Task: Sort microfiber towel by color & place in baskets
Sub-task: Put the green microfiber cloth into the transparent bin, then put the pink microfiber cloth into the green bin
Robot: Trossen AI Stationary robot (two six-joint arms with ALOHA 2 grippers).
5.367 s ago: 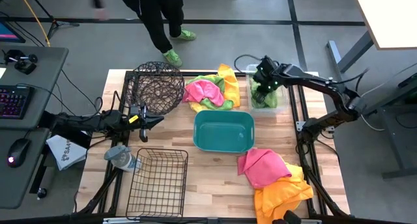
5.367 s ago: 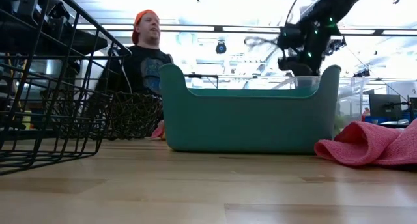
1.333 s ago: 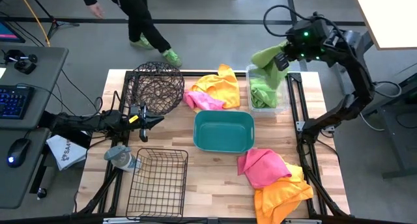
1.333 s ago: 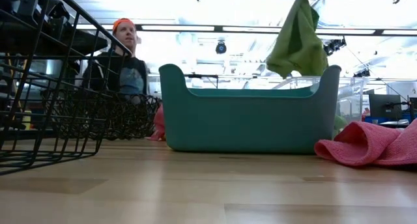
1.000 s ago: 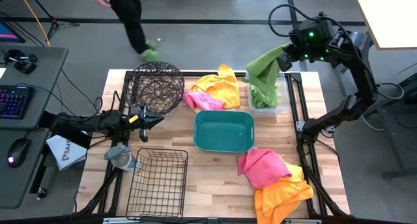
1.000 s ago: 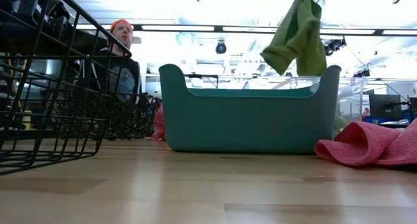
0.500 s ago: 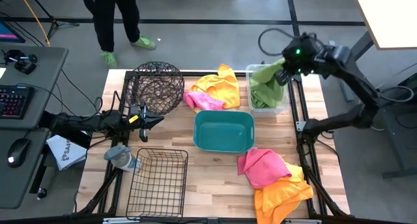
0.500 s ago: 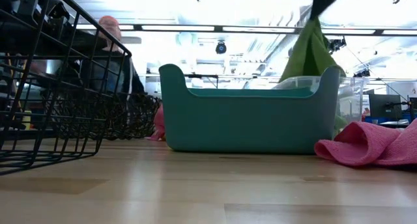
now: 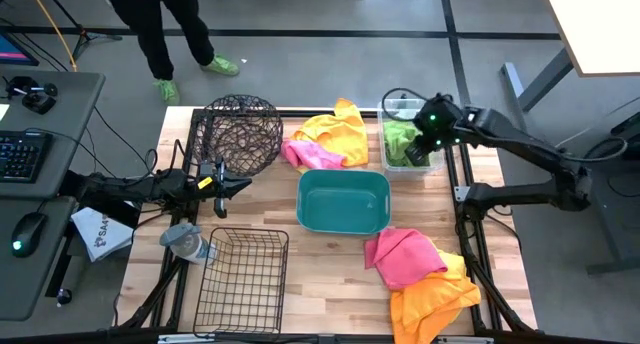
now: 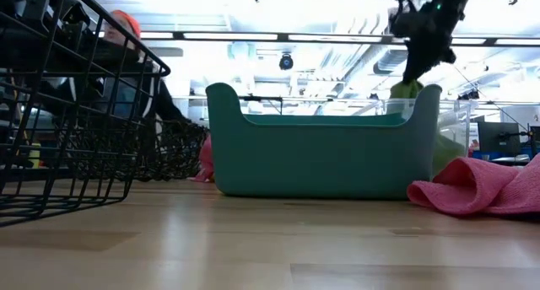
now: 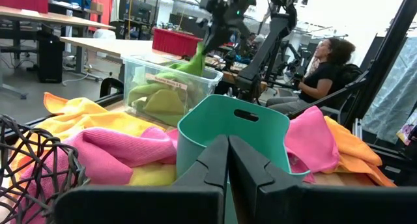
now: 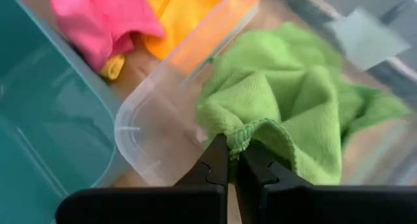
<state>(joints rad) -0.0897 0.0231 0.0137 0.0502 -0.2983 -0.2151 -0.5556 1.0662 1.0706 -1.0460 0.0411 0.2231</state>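
Note:
My right gripper (image 9: 432, 144) is above the clear plastic bin (image 9: 386, 108) at the table's far right and is shut on a green towel (image 12: 293, 100). The towel hangs from the gripper, its lower part reaching into the bin. In the low view the gripper (image 10: 418, 67) shows above the teal tub (image 10: 325, 155), with a green tip (image 10: 405, 89) under it. My left gripper (image 9: 243, 185) waits shut at the table's left, beside the round wire basket (image 9: 238, 132). Pink and yellow towels (image 9: 330, 134) lie at the far edge. Pink (image 9: 403, 256) and orange (image 9: 432, 299) towels lie near right. My right gripper pinches the green towel's hemmed edge (image 12: 251, 138) between its two fingers, coming from above and pointing down into the bin. The cloth hangs stretched from the gripper down into the bin.
The teal tub (image 9: 343, 201) stands mid-table, and the rectangular black wire basket (image 9: 243, 279) sits near left. A grey-blue cloth lump (image 9: 185, 242) lies beside that basket. A person's legs (image 9: 160, 34) stand beyond the far left edge. Bare wood lies between the basket and the near-right towels.
My right gripper has come down from high over the table's far right edge to just above the clear bin, staying shut. The green towel hung free below it a second ago and is now partly lowered into the bin, still hanging from the gripper.

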